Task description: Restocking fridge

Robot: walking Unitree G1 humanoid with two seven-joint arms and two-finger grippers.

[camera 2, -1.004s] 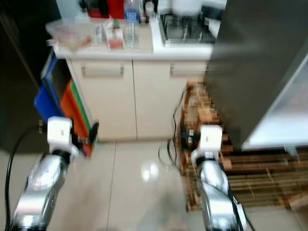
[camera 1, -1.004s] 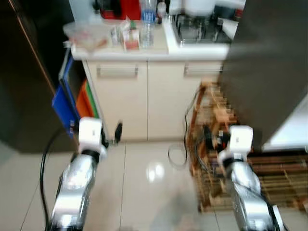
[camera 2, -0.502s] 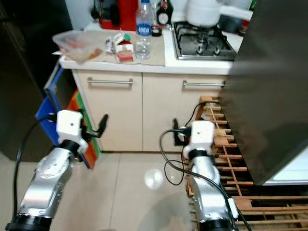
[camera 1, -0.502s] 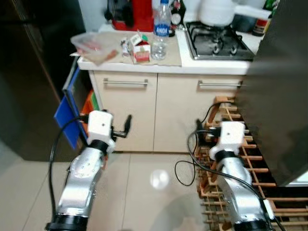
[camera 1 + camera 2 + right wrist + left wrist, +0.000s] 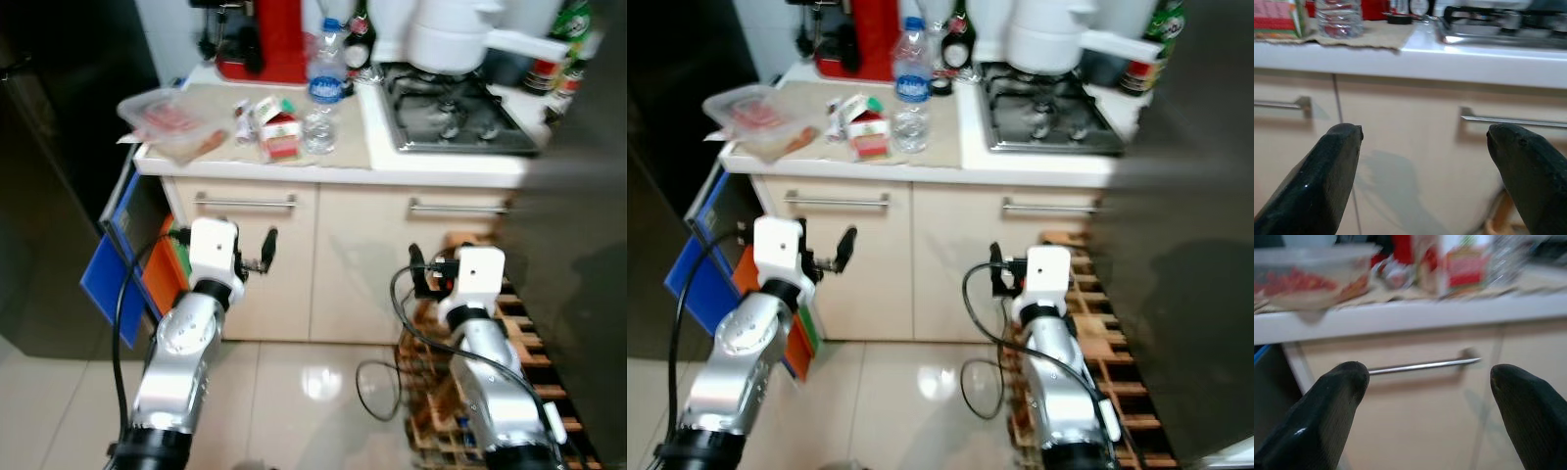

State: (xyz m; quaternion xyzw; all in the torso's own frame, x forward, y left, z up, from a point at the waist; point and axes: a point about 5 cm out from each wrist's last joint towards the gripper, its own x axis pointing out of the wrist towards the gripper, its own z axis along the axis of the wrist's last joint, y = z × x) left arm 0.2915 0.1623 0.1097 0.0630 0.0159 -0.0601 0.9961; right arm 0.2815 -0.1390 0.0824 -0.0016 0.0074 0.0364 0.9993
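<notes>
Here both grippers, left gripper (image 5: 1427,396) and right gripper (image 5: 1422,161), gape empty before cabinet handles; eye views show the water bottle (image 5: 912,88)

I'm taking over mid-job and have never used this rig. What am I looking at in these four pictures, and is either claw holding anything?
This is a walking humanoid with two silver arms, each ending in two long black fingers. The two wide pictures come from its head camera, looking down at a cream kitchen counter.

On the counter lie a clear plastic water bottle with a blue label, a small red and white carton, a clear plastic tray of red food, a red appliance and, on the gas hob, a white pot.

The two close pictures come from the wrist cameras, looking along the fingers at the cupboard handles. The left gripper and right gripper are both open, held in front of the cupboard doors, holding nothing.
</notes>
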